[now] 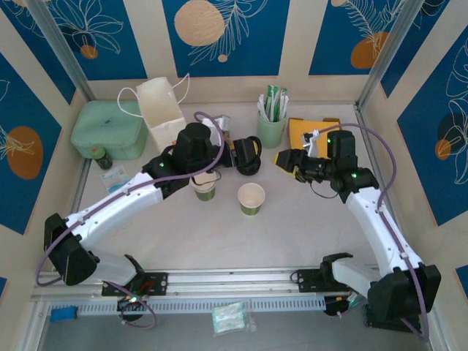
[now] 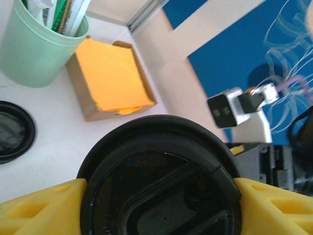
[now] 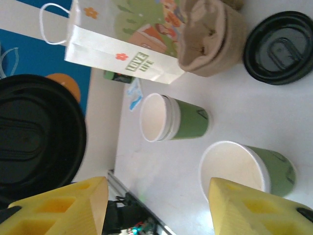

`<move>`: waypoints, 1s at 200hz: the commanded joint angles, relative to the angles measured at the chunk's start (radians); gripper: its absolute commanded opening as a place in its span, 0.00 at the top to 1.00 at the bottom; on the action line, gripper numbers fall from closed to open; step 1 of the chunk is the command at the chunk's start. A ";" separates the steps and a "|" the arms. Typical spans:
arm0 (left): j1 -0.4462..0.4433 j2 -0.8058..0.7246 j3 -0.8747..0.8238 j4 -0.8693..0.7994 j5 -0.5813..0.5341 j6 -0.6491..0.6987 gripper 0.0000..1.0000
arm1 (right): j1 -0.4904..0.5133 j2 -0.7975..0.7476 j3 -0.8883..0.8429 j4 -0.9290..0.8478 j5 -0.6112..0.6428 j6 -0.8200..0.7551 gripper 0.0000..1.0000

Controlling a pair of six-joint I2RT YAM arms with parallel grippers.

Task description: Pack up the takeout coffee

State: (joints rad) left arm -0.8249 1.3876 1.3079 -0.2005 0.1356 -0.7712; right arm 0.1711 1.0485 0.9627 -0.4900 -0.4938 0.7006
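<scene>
Between the left claw's [image 2: 160,203] fingers the black lid [image 2: 161,156] is pinched flat. One lidless cup [image 1: 205,190] stands upright just in front of that claw — a second cup [image 1: 251,197] beside it — while the right claw [image 3: 157,205] hangs spread, empty.

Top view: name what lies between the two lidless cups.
Nothing: bare table separates the left cup from the right cup in the top view; the right wrist view agrees.
</scene>
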 commanded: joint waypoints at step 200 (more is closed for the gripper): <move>-0.236 0.369 0.261 -0.550 -0.392 0.405 0.24 | 0.108 -0.044 -0.252 -0.123 0.306 -0.076 0.43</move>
State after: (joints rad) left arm -1.0512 1.7367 1.5322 -0.7055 -0.2337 -0.3897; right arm 0.2775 0.9985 0.7273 -0.5873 -0.2375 0.6411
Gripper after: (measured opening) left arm 0.757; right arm 0.570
